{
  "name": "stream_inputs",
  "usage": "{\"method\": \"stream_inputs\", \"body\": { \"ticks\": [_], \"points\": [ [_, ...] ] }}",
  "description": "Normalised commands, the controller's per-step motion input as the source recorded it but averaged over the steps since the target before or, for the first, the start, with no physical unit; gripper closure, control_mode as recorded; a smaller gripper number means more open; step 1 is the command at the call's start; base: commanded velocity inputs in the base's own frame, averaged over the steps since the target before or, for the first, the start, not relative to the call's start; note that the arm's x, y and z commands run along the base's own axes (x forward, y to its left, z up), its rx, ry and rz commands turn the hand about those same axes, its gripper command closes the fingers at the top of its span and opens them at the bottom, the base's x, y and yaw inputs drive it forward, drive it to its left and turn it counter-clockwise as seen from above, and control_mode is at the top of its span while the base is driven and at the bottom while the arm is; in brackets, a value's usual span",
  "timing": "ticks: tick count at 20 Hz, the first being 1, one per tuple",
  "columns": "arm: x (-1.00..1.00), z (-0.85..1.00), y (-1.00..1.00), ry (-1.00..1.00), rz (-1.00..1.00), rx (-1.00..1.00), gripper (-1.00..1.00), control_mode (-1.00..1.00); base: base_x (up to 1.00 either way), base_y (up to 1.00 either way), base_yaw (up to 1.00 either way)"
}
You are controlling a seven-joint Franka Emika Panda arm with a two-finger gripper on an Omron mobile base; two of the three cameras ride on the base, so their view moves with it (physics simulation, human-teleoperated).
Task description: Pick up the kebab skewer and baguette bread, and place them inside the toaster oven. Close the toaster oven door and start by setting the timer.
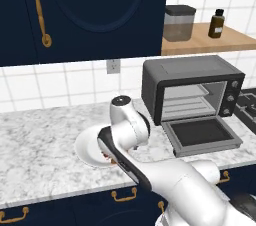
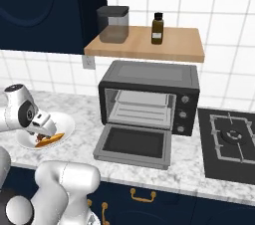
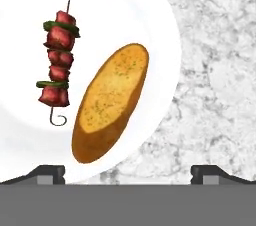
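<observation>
Left base view: toaster oven (image 1: 192,87) sits right of centre, its door (image 1: 202,135) dropped flat on the marble counter (image 1: 40,140).
Right base view: gripper (image 2: 44,137) hangs over the white plate (image 2: 67,124) at left.
Hand view: fingertips (image 3: 47,172) spread apart, empty; kebab skewer (image 3: 58,62) upper left, baguette bread (image 3: 111,100) centre, both on the plate.

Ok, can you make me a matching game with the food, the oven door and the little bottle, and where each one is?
Things:
1. baguette bread
2. kebab skewer
3. toaster oven door
4. brown bottle

Places or states:
A. on the wooden shelf
B. folded down open
C. on the white plate, nearer its edge
D. on the white plate, further in

Pairs: 1-C, 2-D, 3-B, 4-A
</observation>
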Motion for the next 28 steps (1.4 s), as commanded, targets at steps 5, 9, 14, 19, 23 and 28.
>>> {"method": "stream_inputs", "body": {
  "ticks": [5,9,14,19,23,28],
  "points": [
    [0.58,-0.46,0.35,0.00,0.00,0.00,-1.00,-1.00,0.00,0.00,0.00],
    [0.26,-0.31,0.14,0.00,0.00,0.00,-1.00,-1.00,0.00,0.00,0.00],
    [-0.03,-0.28,0.03,0.00,0.00,0.00,-1.00,-1.00,0.00,0.00,0.00],
    [-0.01,-0.28,0.00,0.00,0.00,0.00,-1.00,-1.00,0.00,0.00,0.00],
    [-0.06,-0.08,0.00,0.00,0.00,0.01,-1.00,-1.00,0.00,0.00,0.00],
    [-0.23,0.00,0.00,0.00,-0.02,0.00,-1.00,-1.00,0.00,0.00,0.00]
  ]
}}
